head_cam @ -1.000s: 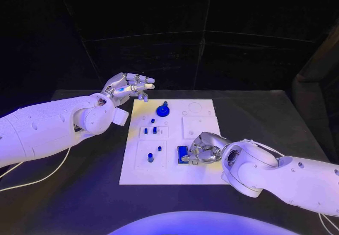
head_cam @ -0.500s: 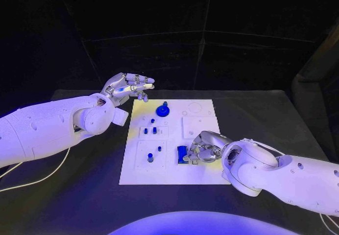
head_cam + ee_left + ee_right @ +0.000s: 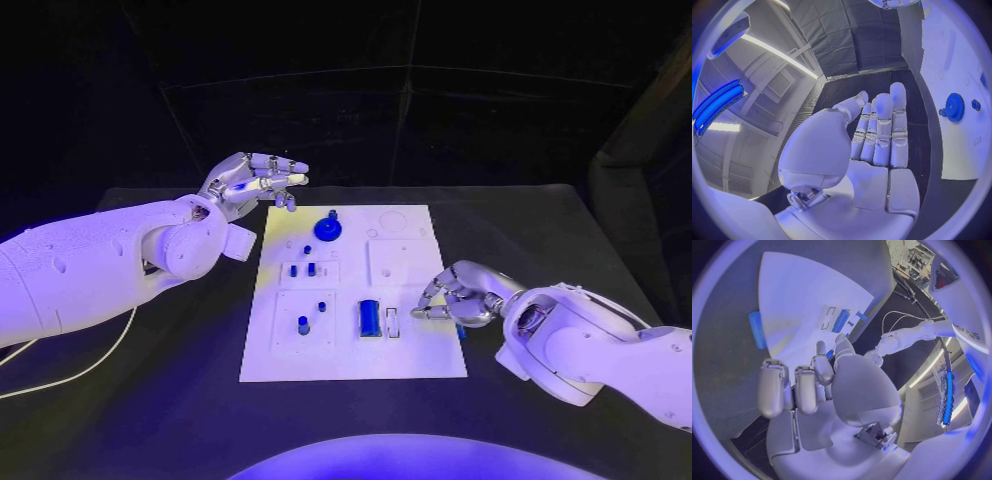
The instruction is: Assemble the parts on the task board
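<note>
Two hands hold nothing. Left hand (image 3: 257,181), fingers loosely apart, hovers off the task board's (image 3: 418,360) far left corner. Right hand (image 3: 456,297), fingers curled inward, sits at its right edge beside a blue block (image 3: 371,318).

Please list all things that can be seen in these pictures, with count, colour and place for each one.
table: one, black, under everything.
task board: one, white, middle of the table.
gear: one, blue, far part of the board.
long block: one, blue, near part of the board, beside the right hand.
small parts: several, blue, left half of the board; exact count unclear.
flat piece: one, blue, on the table beside the board's edge.
left hand: silver, raised beyond the board's far left corner, holding nothing.
right hand: silver, at the board's right edge, fingers curled, holding nothing.
</note>
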Available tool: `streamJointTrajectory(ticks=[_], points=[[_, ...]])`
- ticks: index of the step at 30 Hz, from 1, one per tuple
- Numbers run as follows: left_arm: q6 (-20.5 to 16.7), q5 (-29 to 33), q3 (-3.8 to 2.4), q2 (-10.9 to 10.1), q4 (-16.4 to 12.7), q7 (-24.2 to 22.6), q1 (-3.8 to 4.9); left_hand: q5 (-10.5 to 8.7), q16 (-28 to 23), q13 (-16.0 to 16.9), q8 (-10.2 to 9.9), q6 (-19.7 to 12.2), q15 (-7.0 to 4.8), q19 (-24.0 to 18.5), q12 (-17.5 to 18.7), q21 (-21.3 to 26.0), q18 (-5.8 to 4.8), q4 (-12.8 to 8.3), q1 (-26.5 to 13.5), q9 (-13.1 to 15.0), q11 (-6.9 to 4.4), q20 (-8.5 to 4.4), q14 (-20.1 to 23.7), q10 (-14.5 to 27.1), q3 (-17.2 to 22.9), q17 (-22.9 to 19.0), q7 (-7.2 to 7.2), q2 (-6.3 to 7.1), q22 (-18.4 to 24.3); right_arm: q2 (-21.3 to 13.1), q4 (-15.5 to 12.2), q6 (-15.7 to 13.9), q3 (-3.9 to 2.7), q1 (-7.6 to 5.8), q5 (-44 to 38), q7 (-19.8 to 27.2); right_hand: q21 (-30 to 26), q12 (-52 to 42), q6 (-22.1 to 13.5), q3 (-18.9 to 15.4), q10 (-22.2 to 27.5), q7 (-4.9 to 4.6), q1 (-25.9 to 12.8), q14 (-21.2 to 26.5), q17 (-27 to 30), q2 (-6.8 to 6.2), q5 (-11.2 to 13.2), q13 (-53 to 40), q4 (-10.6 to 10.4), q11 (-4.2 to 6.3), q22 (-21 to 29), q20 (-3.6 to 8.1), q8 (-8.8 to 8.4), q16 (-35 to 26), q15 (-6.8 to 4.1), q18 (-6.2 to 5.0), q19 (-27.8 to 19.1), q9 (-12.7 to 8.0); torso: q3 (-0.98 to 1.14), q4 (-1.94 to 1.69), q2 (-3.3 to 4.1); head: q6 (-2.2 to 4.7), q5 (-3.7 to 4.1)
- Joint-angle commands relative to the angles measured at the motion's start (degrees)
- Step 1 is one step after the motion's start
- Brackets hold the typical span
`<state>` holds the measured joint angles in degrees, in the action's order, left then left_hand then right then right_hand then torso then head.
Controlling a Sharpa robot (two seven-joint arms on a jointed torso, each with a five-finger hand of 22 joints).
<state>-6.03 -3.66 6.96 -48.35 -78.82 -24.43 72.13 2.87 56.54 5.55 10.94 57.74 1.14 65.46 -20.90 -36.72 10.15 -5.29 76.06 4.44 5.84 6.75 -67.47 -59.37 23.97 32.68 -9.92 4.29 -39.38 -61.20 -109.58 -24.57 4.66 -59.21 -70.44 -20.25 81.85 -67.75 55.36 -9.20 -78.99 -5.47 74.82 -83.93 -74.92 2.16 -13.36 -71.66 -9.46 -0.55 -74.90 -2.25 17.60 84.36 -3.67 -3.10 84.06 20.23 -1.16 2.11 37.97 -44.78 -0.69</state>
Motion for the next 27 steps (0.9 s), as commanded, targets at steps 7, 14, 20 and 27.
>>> streamJointTrajectory(ticks=[7,14,20,27], points=[[0.49,0.15,-0.01,0.11,-0.43,-0.39,0.06,-0.02,-0.30,0.08,0.25,-0.43,0.04,-0.44,-0.33,0.12,0.32,0.07,-0.19,-0.06,0.10,0.12,0.48,0.48,-0.42,-0.07,-0.06,-0.54,0.08,-6.88,-0.34,4.79,-0.03,-0.89,1.63,1.69,-0.25,1.16,0.20,-0.87,0.59,-0.15,0.28,-3.75,-3.25,0.20,-1.72,0.70,0.38,-0.37,-1.51,-0.57,-0.80,-0.30,0.46,0.11,0.60,-0.54,0.03,0.24,0.01,0.34,2.04],[0.57,0.15,0.16,0.18,-0.58,-0.34,0.03,-0.02,-0.30,0.08,0.25,-0.43,0.04,-0.44,-0.33,0.12,0.32,0.07,-0.19,-0.06,0.10,0.12,0.48,0.48,-0.42,-0.07,-0.06,-0.54,0.08,-7.55,0.23,9.07,0.00,-0.92,-7.20,-6.03,-0.33,1.65,1.97,-1.26,0.62,0.38,0.60,-3.68,-2.92,0.87,-2.67,1.06,0.30,0.05,-1.42,-0.48,-0.54,-0.52,0.18,0.07,0.58,-0.61,0.10,0.13,0.03,0.49,2.56],[0.61,0.15,0.27,0.02,-0.57,-0.33,0.01,-0.02,-0.30,0.08,0.25,-0.43,0.04,-0.44,-0.33,0.12,0.32,0.07,-0.19,-0.06,0.10,0.12,0.48,0.48,-0.42,-0.07,-0.06,-0.54,0.08,-5.51,1.56,9.80,0.05,-0.75,-10.99,-10.63,-0.37,1.75,2.96,-2.54,0.46,0.67,0.05,-3.66,-2.76,0.15,-3.24,1.10,-0.06,0.30,-1.41,-0.30,-0.32,-0.66,-0.04,0.07,0.60,-0.63,0.07,0.11,0.06,0.51,2.81],[0.62,0.15,0.31,-0.12,-0.54,-0.35,0.00,-0.02,-0.30,0.08,0.25,-0.43,0.04,-0.44,-0.33,0.12,0.32,0.07,-0.19,-0.06,0.10,0.12,0.48,0.48,-0.42,-0.07,-0.06,-0.54,0.08,-3.97,2.53,9.86,0.07,-0.41,-12.70,-13.14,-0.46,1.88,3.09,-3.64,0.41,0.72,-0.65,-3.66,-2.71,-0.50,-2.60,1.17,-0.57,0.33,-1.31,-0.23,-0.39,-0.72,-0.09,0.05,0.57,-0.71,0.01,-0.01,0.04,0.38,3.09]])
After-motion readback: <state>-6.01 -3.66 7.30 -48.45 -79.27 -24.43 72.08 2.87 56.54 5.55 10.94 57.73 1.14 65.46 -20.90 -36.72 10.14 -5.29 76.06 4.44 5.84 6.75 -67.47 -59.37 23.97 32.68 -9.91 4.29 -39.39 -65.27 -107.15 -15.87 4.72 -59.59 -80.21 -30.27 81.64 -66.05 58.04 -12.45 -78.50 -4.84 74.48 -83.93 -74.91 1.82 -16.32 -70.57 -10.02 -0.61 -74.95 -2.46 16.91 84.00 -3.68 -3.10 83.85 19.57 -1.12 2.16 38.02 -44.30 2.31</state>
